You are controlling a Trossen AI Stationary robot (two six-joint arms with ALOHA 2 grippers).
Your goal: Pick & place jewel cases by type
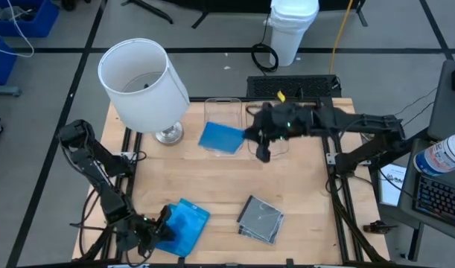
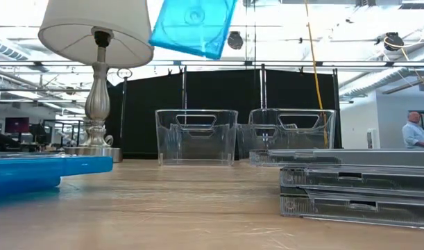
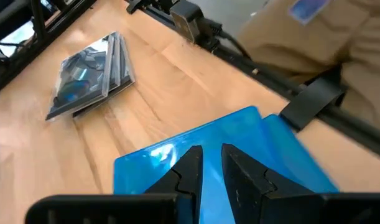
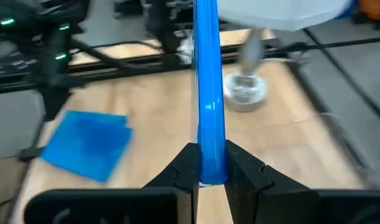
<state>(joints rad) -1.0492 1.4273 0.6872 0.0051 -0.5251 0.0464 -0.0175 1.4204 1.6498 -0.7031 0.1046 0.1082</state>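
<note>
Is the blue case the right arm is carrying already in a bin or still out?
Out. The blue case hangs high above the bins, clamped edge-on in the right tool.

High view looks straight down on the whole bench (image 1: 212, 186); low view sits at bench-top level, facing the two bins (image 2: 196, 135) and the room; each wrist view looks close past its own fingers (image 3: 196, 165); all share the blue cases (image 1: 184, 223).
</note>
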